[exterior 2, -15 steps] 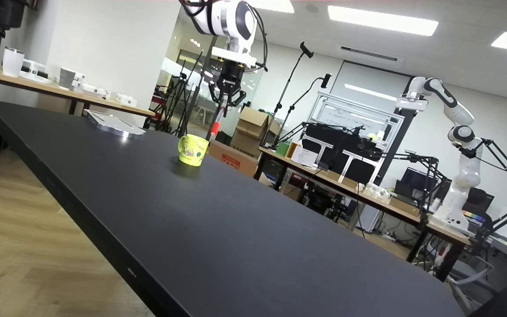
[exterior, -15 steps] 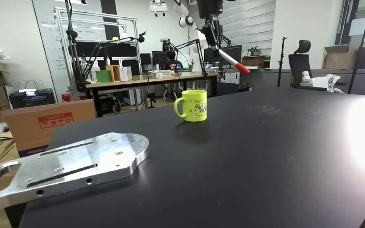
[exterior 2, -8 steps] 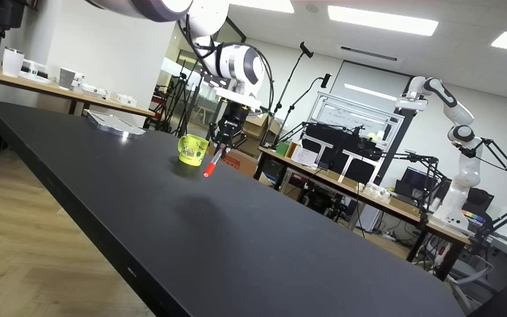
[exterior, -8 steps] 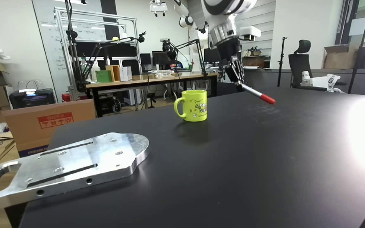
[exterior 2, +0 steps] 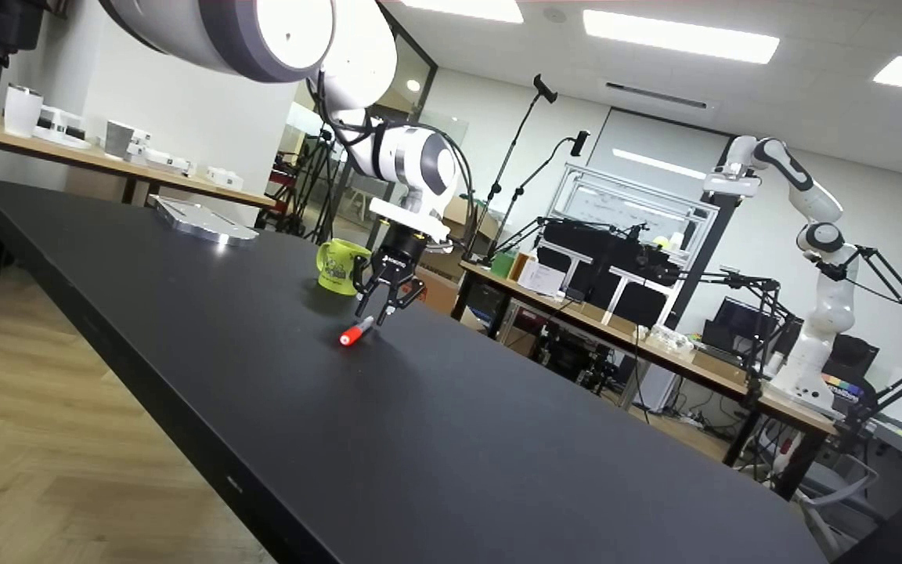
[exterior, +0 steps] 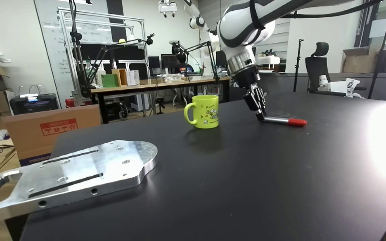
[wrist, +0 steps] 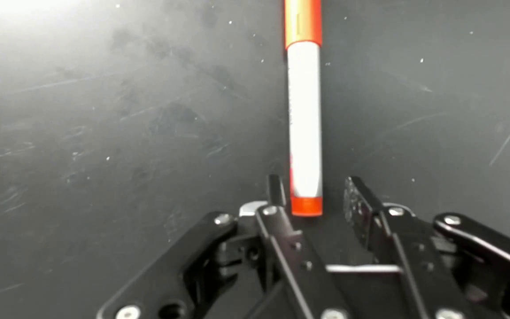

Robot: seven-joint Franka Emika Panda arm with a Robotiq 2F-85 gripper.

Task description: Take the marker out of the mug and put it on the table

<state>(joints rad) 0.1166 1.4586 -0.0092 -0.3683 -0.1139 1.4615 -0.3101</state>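
Observation:
The marker [exterior: 285, 121], with a red cap and a pale barrel, lies flat on the black table [exterior: 240, 187] to the right of the mug. In the wrist view the marker [wrist: 304, 119] runs away from the jaws, with its plain end between the fingertips and a gap on both sides. My gripper [wrist: 314, 181] is open around that end, its fingertips low by the tabletop. In an exterior view the gripper [exterior 2: 370, 316] stands over the marker [exterior 2: 354, 334]. The yellow-green mug [exterior: 207, 112] stands upright beside the gripper; its inside is hidden.
A silver metal plate [exterior: 112, 164] lies at the table's end, past the mug. A cardboard box [exterior: 55, 130] stands beyond the table edge. A wooden workbench [exterior: 166, 83] with equipment is farther back.
My gripper has come down to the tabletop, bringing the marker from the air to lying flat on the table. The fingers have opened and let the marker go. The mug has not moved.

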